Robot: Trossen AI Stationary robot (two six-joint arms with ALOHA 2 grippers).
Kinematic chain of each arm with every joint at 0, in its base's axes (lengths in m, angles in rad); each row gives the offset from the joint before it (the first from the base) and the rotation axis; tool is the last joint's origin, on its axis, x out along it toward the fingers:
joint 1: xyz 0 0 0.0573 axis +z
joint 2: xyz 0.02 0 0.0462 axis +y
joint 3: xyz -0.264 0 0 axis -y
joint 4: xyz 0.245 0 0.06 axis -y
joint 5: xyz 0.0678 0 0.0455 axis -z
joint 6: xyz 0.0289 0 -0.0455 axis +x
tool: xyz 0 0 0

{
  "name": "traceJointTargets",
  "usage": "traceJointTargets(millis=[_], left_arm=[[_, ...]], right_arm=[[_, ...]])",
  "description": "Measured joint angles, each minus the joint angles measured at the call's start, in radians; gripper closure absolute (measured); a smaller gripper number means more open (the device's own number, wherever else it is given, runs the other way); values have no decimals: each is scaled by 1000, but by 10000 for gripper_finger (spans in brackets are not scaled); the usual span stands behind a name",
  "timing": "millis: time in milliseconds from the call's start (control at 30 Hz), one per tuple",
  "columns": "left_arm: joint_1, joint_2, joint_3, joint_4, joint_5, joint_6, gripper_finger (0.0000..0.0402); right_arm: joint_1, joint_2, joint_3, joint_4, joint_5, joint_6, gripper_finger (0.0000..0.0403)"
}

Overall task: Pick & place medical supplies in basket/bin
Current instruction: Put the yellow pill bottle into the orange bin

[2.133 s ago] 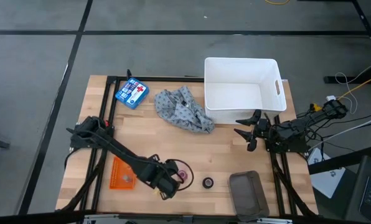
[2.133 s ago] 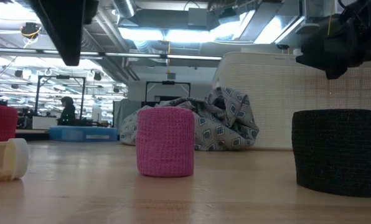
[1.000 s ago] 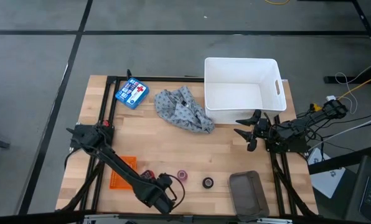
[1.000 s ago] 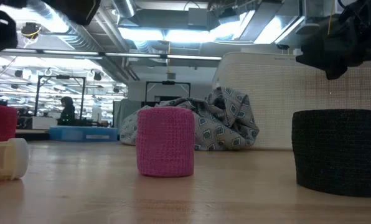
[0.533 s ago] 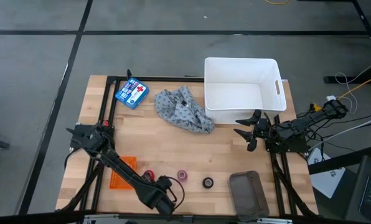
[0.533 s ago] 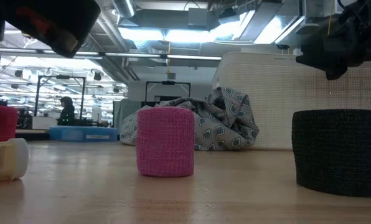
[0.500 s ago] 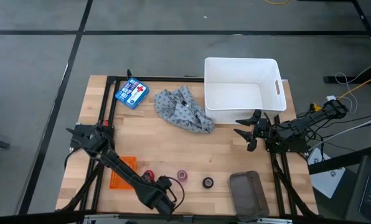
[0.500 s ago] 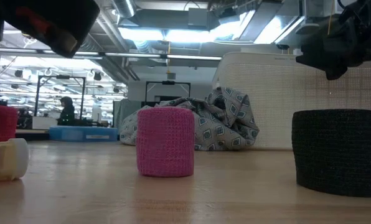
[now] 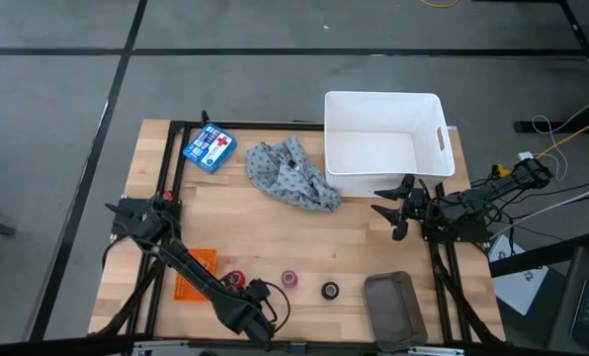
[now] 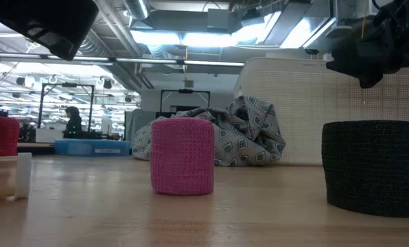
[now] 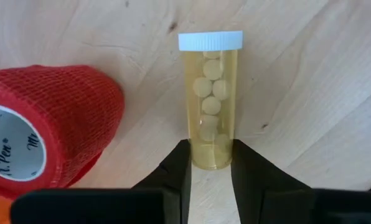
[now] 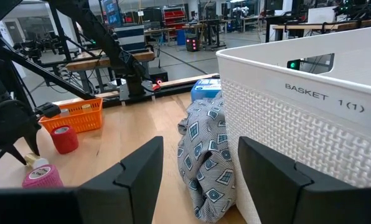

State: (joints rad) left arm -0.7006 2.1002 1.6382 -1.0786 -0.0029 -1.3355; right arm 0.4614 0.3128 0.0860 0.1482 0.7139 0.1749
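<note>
A yellowish pill bottle [image 11: 210, 99] with a white cap lies on its side on the wood near the table's near edge, beside the red tape roll [image 11: 45, 127]. My left gripper [image 11: 210, 163] stands over the bottle's bottom end and is shut on it. In the high view the gripper [image 9: 243, 314] hides the bottle. The pink roll [image 9: 290, 280] and black roll [image 9: 330, 290] stand to the right of it. The orange basket [image 9: 191, 277] lies to its left. The grey patterned cloth [image 9: 290, 175] lies beside the white bin [image 9: 383, 143]. My right gripper [image 9: 393, 208] waits open at the right. My left gripper pinches the bottle's closed bottom end [image 11: 210, 157] between its two fingers, one finger [image 11: 179, 168] on each long side. The fingers come from above, pointing down, and lie across the bottle. The bottle lies flat on the table, its cap end pointing away from the fingers.
A blue box with a red cross [image 9: 209, 147] sits at the far left. A dark grey tray [image 9: 388, 307] lies at the near right. Bare wood spreads across the table's middle [image 9: 275, 232]. The red roll [image 9: 237, 281] stands close beside the left gripper.
My left gripper has sunk a little over the pill bottle. In the low view the bottle has turned slightly on the table, so that its cap end shows differently, and it still lies on the wood.
</note>
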Motion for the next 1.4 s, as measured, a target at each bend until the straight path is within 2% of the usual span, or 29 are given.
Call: traceJointTargets(millis=[167, 333, 667, 833, 967, 1133, 1233, 1400], left_arm=[[0, -3, 0, -4, 5, 15, 320], [-6, -25, 15, -65, 25, 15, 329], [-26, -95, 171, -275, -13, 57, 330], [-26, -110, 276, -502, 65, 57, 329], [-25, -170, 278, -490, 130, 92, 329], [-24, -248, 236, -491, 153, 77, 332], [-24, -302, 167, -493, 161, 53, 332], [-38, -407, -5, -491, 264, -11, 333]], right_arm=[[0, 0, 0, 0, 0, 0, 194], [0, 0, 0, 0, 0, 0, 194], [0, 0, 0, 0, 0, 0, 194], [0, 0, 0, 0, 0, 0, 194], [0, 0, 0, 0, 0, 0, 194], [0, 0, 0, 0, 0, 0, 194], [0, 0, 0, 0, 0, -3, 194], [0, 0, 0, 0, 0, -3, 194]])
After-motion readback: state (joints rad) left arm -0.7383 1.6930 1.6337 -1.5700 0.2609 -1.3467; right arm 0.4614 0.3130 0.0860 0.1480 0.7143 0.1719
